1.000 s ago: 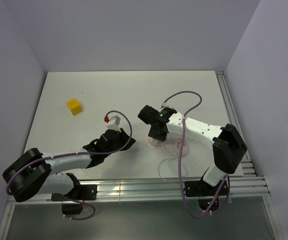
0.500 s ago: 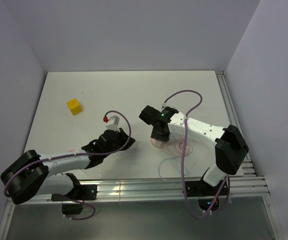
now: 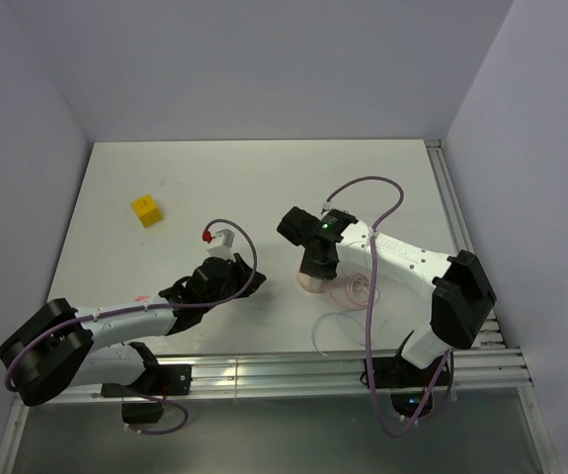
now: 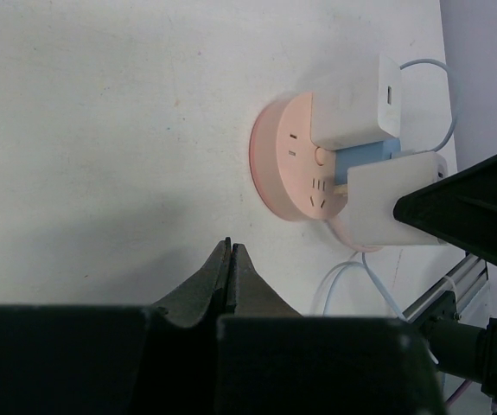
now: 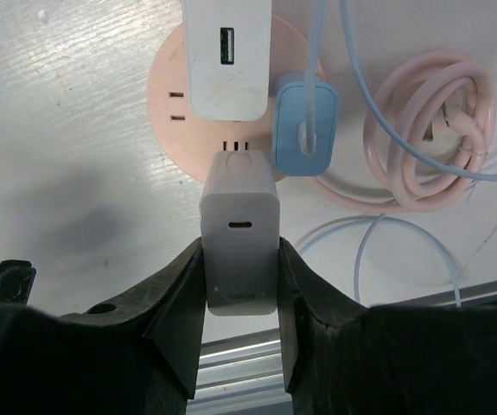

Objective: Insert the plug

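Right arm's wrist has crept slightly over the hub since a second ago. Right gripper is clamped on the white charger, prongs just short of a free socket on the pink hub, probably squared up for the push. Light-blue plug is already seated in the hub alongside. Left gripper is pinched closed and empty, standing off to the side, likely to stay out of the way.

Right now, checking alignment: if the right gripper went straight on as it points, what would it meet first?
The pale grey charger block held in the right gripper would meet the round pink socket disc, seemingly near its three-slot outlet; depth is unclear.
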